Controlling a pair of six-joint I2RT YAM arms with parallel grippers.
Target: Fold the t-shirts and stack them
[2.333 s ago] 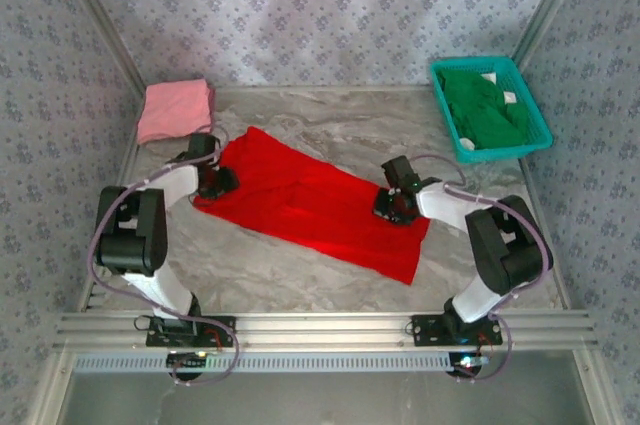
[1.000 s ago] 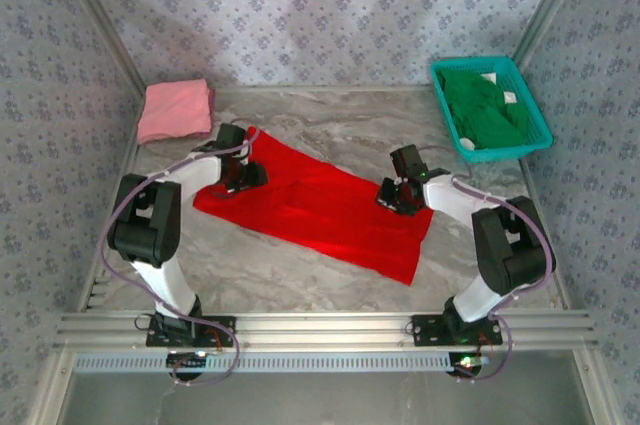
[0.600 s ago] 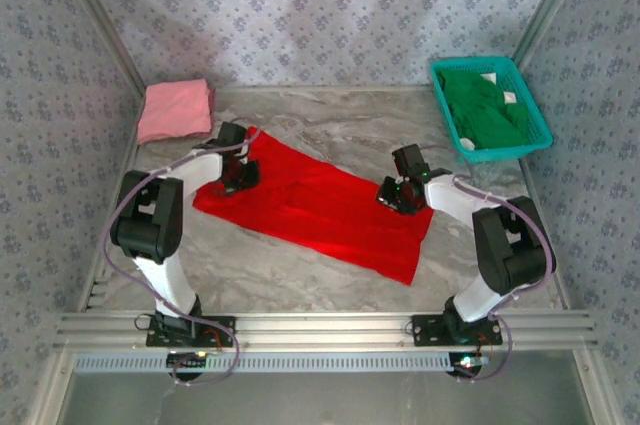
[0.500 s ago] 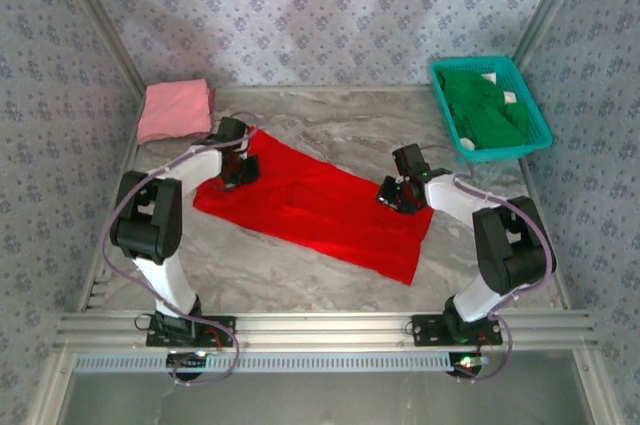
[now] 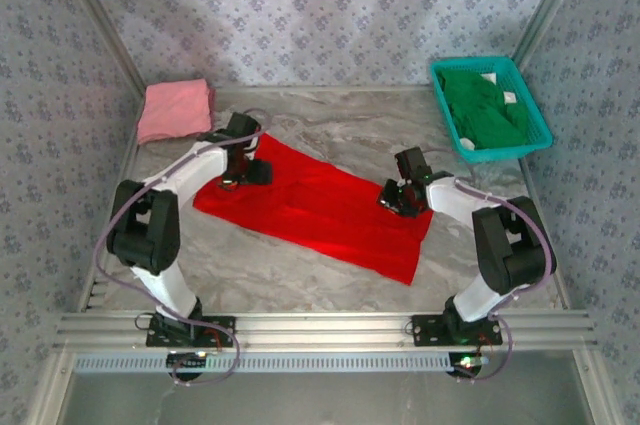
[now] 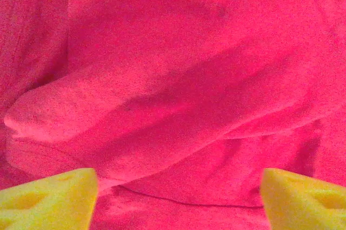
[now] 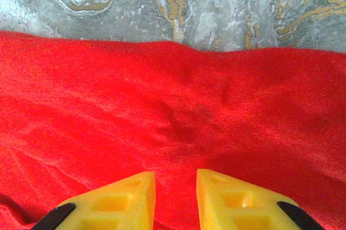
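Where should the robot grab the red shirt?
Probably at its two short ends, coming down from above. The red shirt lies flat in a long slanted strip, so only edges and wrinkles can be pinched, like the raised fold under the left gripper.

Left claw (image 5: 246,171) and right claw (image 5: 396,200) over opposite ends of red t-shirt (image 5: 320,211)

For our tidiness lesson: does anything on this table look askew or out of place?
The red t-shirt lies slanted across the table, with a bunched fold by the left tool. The green t-shirt sits crumpled in the teal basket, not yet folded.
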